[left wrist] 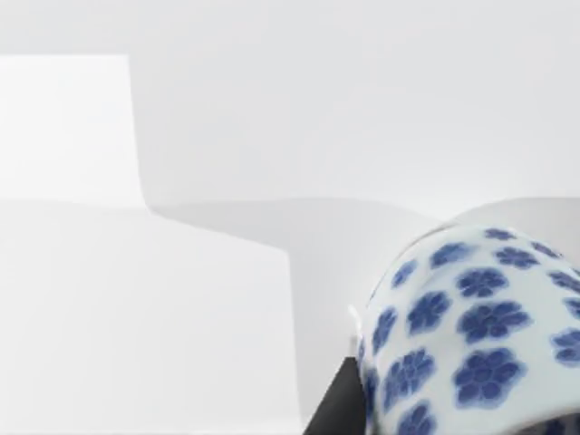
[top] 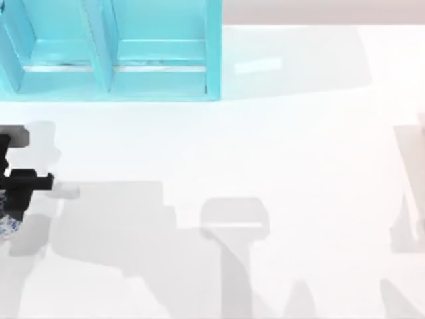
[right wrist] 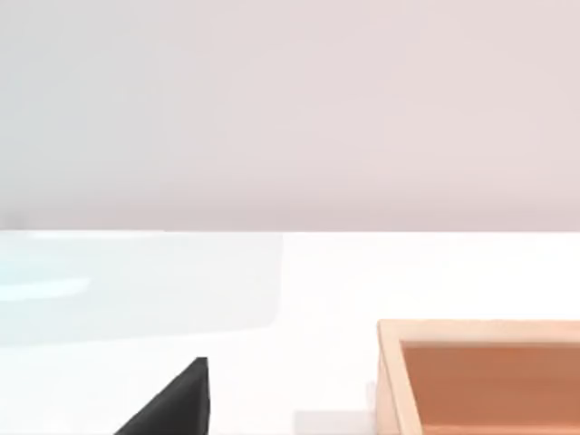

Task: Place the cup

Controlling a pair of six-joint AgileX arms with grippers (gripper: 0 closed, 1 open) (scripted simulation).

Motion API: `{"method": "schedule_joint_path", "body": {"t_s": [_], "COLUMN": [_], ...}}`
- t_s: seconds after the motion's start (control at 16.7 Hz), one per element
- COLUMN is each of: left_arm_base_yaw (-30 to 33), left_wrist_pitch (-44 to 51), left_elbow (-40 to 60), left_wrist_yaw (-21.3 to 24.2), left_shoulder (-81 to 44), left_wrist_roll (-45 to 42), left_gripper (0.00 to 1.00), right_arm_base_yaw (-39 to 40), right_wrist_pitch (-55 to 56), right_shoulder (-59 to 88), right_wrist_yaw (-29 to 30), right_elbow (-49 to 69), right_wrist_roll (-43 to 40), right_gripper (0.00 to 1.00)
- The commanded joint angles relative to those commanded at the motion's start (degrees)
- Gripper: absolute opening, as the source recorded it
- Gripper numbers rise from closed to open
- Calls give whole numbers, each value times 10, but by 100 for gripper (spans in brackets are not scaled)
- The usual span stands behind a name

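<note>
- At the far left edge of the table (top: 219, 153), in the top view, my left gripper (top: 9, 199) is hovering as a black shape cut off by the frame; the cup (top: 8, 227) is peeking out beneath it, white with a blue pattern, against the same left edge.
- Close up in the left wrist view, the cup (left wrist: 471, 335) is showing a rounded white wall covered in blue flower prints; a black finger (left wrist: 340, 403) is pressing right against its side, so the claw seems to be clamped on the cup, though only one finger is showing.
- Along the back of the table's left half, a large turquoise shelf (top: 109, 50) is standing with open compartments facing forward; the cup is sitting well apart from it, nearer the front.
- Over on the right arm's wrist view, a black fingertip (right wrist: 177, 403) is showing above the white surface; whether that claw is apart or together, I cannot tell; a shallow wooden box (right wrist: 480, 372) is lying near it.
</note>
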State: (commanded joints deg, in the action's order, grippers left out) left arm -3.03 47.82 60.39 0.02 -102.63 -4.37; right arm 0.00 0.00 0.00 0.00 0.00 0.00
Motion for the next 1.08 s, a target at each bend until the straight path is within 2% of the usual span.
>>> {"method": "schedule_joint_path", "body": {"t_s": [0.18, 0.3, 0.78, 0.9, 1.08], "left_arm_base_yaw": [-8, -40, -294, -334, -350], "left_wrist_pitch": [7, 31, 188, 212, 222], "left_elbow": [9, 42, 307, 347, 362], "left_wrist_yaw": [0, 1, 1, 2, 3], "left_shoulder": [-5, -23, -125, -136, -140], "left_wrist_roll": [-9, -42, -296, -336, -352], "left_gripper": [0, 0, 0, 0, 0], "right_arm_base_yaw": [0, 0, 0, 0, 0], "right_wrist_pitch": [0, 0, 0, 0, 0], "right_shoulder": [0, 0, 0, 0, 0], "right_wrist_yaw": [0, 0, 0, 0, 0], "right_elbow": [0, 0, 0, 0, 0], "right_wrist_roll": [0, 0, 0, 0, 0], "right_gripper": [100, 100, 100, 100, 100]}}
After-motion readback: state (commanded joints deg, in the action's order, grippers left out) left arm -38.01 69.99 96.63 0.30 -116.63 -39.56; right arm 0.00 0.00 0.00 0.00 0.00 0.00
